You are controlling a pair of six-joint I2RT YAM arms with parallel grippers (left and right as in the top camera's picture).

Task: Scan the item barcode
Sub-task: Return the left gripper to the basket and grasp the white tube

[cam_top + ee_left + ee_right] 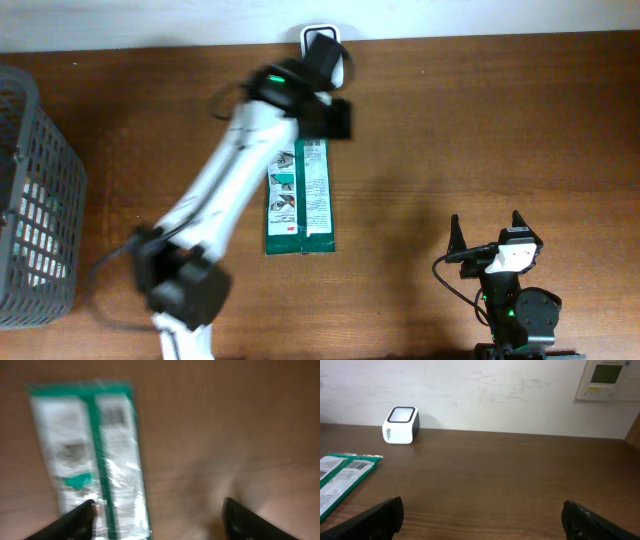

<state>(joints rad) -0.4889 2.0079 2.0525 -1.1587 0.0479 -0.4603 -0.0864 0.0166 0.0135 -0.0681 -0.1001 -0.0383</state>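
Packet (300,200): green and white, lying flat on the tabletop (450,130). Its long axis points toward the scanner (322,40), and its closer end stops a little short of it. The printed face is up. The left wrist view shows a dark block of print near one end, too blurred to read.

Left hand (159,506): fingers apart, with bare wood and part of the packet showing between them. The packet lies partly to one side of the gap, partly beneath it. One fingertip (80,519) overlaps the packet's near corner in that view; the blur makes it impossible to say whether they touch. From overhead, the left arm (220,190) crosses the packet's scanner-side end and hides part of it.

Scanner: small white box with a dark top, upright at the back edge of the tabletop, against the wall.

Right hand (487,228): fingers wide apart and empty, well apart from the scanner and clear of the packet. Its camera shows the scanner ahead and the packet's end low at the side.

Basket (30,200): grey mesh, well apart from the scanner, on the left arm's side.
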